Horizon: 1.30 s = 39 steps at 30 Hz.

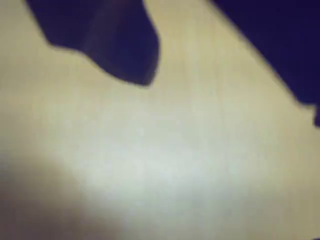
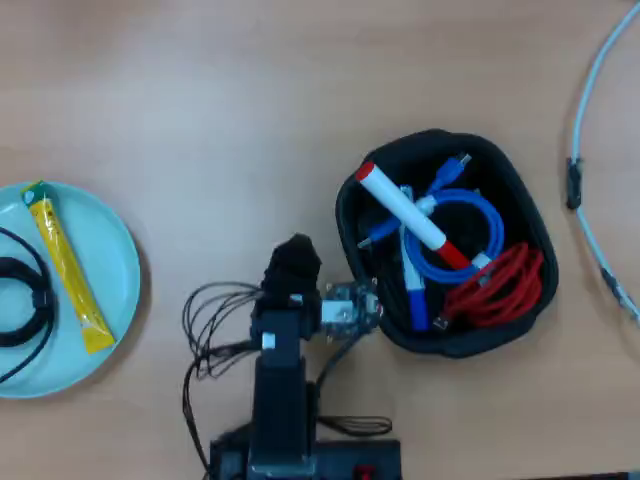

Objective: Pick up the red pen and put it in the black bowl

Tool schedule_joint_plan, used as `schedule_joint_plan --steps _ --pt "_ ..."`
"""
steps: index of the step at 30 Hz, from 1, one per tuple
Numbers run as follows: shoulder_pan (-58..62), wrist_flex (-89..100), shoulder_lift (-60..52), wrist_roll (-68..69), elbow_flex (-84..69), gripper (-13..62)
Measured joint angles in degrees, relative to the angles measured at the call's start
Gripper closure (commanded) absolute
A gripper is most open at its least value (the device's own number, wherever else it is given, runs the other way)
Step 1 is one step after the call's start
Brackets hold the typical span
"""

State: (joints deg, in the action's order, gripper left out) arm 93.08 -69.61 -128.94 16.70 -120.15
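In the overhead view the red pen (image 2: 410, 214) lies slanted inside the black bowl (image 2: 522, 190), resting on coiled cables, with a red end at the upper left and a red part at the lower right. My gripper (image 2: 295, 257) is a dark shape over bare table just left of the bowl, apart from the pen. The wrist view is blurred. It shows one dark finger (image 1: 125, 55) over the light tabletop and a dark mass at the top right. Whether the jaws are open or shut does not show.
The bowl also holds a blue cable (image 2: 478, 232) and a red cable (image 2: 502, 285). A teal plate (image 2: 115, 245) at the left carries a yellow sachet (image 2: 66, 268) and a black cable (image 2: 22, 300). A pale cable (image 2: 588, 130) runs along the right edge. The arm's wires (image 2: 215, 325) trail at its base.
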Motion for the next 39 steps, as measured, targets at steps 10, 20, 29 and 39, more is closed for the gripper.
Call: schedule_joint_plan --steps 10,20,29,39 --pt "-2.5 22.7 -1.1 -6.9 -28.9 14.2" --pt "-1.5 34.9 -1.1 -12.5 -38.8 14.2" --pt "-1.2 45.8 -1.1 -12.6 -46.4 14.2" --pt "-1.2 50.9 -1.1 -12.6 -50.3 14.2"
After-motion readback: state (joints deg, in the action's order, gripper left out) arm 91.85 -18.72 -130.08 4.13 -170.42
